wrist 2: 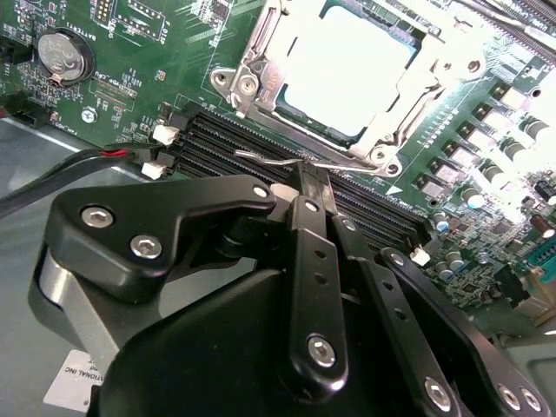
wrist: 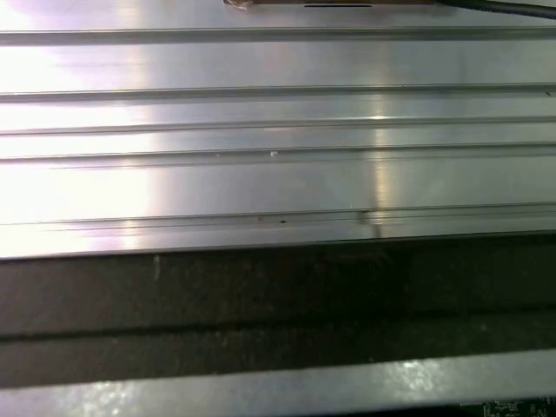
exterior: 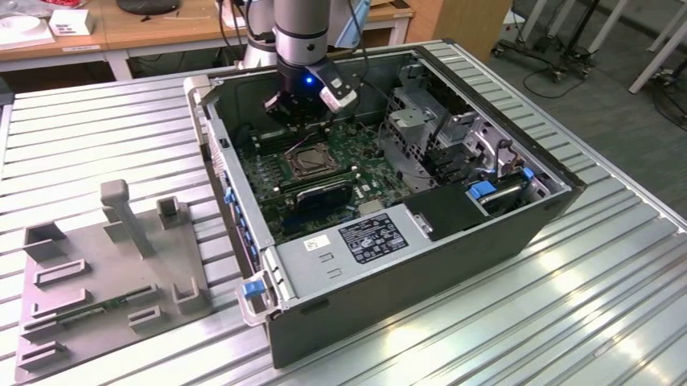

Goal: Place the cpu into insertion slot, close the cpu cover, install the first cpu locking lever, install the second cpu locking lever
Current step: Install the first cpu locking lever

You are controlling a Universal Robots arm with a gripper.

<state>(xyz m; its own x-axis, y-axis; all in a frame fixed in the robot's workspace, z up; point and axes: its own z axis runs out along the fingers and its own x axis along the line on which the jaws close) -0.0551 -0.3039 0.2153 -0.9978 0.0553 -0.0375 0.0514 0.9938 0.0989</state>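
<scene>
Cpu locking lever touches the closed pincer at its tip.

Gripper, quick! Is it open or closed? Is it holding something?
Gripper: closed, tips at the lever; whether it grips the lever cannot be told.
</scene>
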